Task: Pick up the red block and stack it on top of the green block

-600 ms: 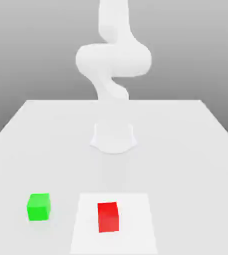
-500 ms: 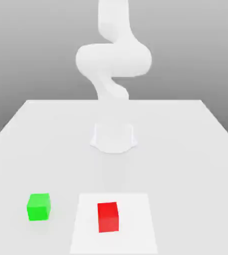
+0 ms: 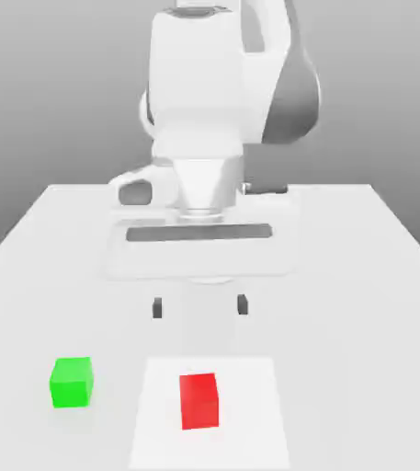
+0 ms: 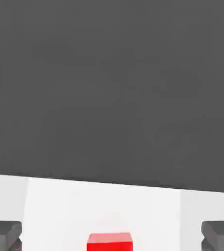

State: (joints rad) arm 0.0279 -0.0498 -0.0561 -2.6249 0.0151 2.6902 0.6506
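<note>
The red block (image 3: pixel 198 400) is a small plain cube resting on a paler square patch (image 3: pixel 250 414) near the table's front edge. At the exterior view's left of it, apart from it, the green block (image 3: pixel 71 382) sits on the table. My gripper (image 3: pixel 199 306) hangs open above the table, behind the red block and higher than it, its two dark fingertips (image 3: pixel 157 308) wide apart with nothing between them. In the hand view the red block (image 4: pixel 110 241) lies between the two grey fingers (image 4: pixel 3 234), farther off than they are.
The white table (image 3: pixel 360 276) stretches back to a grey backdrop. My arm's bulky white wrist and hand body (image 3: pixel 199 138) tower over the table's middle and hide what lies behind them.
The arm, earlier reaching up over its base and out of view, has swung forward, so the hand now hangs over the table's middle. Both blocks stay where they were.
</note>
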